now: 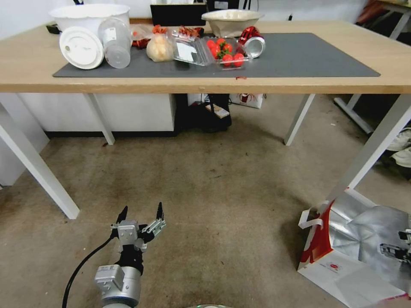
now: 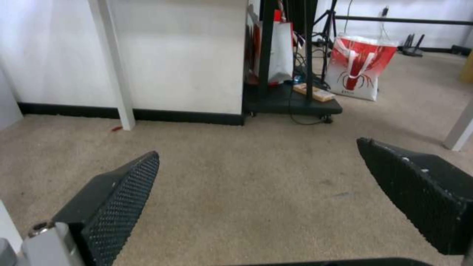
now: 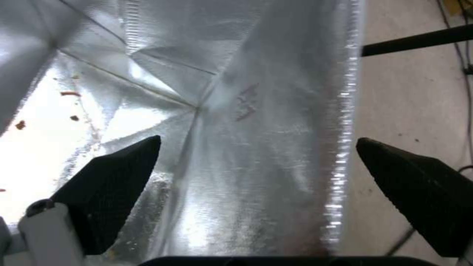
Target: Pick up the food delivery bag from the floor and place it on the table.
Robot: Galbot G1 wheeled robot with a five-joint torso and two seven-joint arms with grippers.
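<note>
clearly the grasp step is in hand: the right gripper (image 3: 258, 162), fingers apart, straddles the foil edge of the bag (image 1: 338, 261) on the floor (image 1: 214, 205), and must next close, while the left gripper (image 1: 141, 214) waits apart.

Lab-like office: tripod (image 2: 323, 33), cables, carpeted floor (image 1: 205, 192)

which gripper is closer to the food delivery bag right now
Right. The right gripper is open at the food delivery bag, its fingers straddling the foil-lined rim. The left gripper hovers open over bare floor, well away.
</note>
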